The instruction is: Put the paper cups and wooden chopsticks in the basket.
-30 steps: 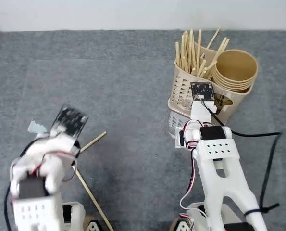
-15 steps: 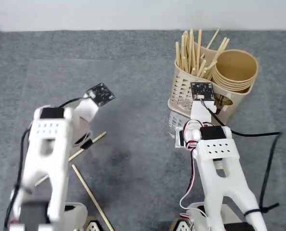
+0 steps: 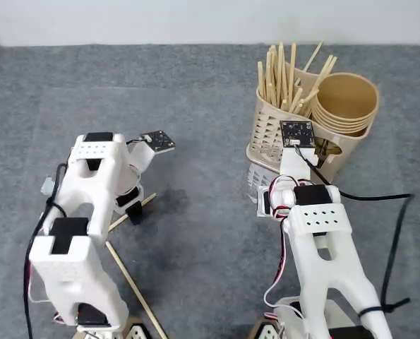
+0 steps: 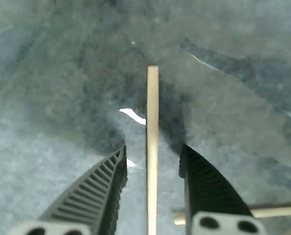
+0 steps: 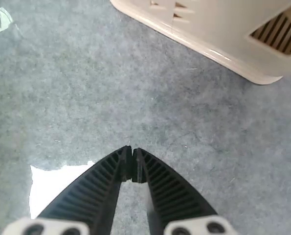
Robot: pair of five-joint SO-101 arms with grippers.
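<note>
Straddling the thin pale wooden chopstick [image 3: 147,200] at lower left, the left gripper [image 4: 152,149] is being held open; a squeeze is likely being called for next; right gripper [image 5: 132,164] closed, empty.

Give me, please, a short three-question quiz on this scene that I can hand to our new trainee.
1. True or false: the right claw is open.
2. Pick one: what lies on the mat between the fingers of the left claw? A, a spoon. B, a wooden chopstick. C, nothing.
3. Fill the gap: the stacked paper cups stand inside the ____.

Key: 1, false, it is shut and empty. 2, B. 3, basket.
</note>
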